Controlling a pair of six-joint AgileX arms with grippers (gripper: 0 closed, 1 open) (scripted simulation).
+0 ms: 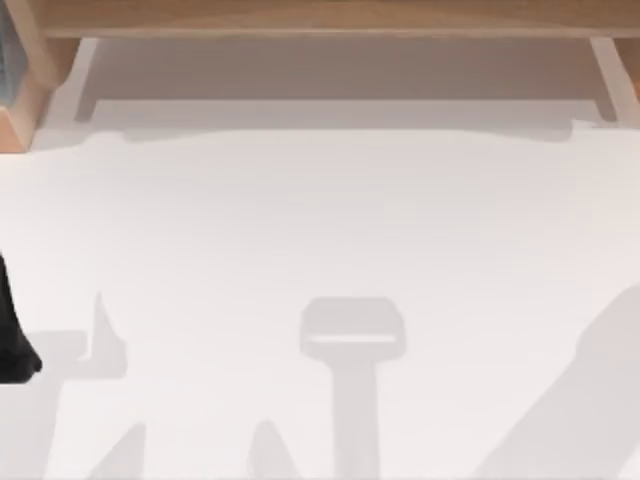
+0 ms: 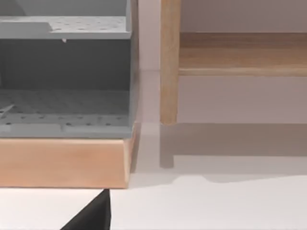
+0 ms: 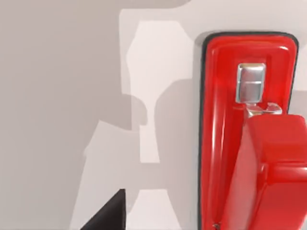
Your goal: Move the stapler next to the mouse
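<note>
The stapler (image 3: 244,139) lies on the white desk (image 3: 57,120) close under the right wrist camera, its silver metal part (image 3: 250,82) facing up; no brand or writing can be read on it. A dark claw tip (image 3: 108,213) shows beside it; how far the right claw is open cannot be told. In the top view the left arm (image 1: 12,340) sits at 9 o'clock. Its wrist view shows a grey tray (image 2: 64,76) on a wooden base (image 2: 62,163).

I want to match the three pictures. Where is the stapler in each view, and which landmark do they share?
Top view: the white table with arm shadows, and a wooden shelf at the far edge.
Left wrist view: the shelf's leg and a grey rack on the table.
Right wrist view: the stapler lies on the table, close under the camera, its silver part showing.
Shared landmark: the white table.
</note>
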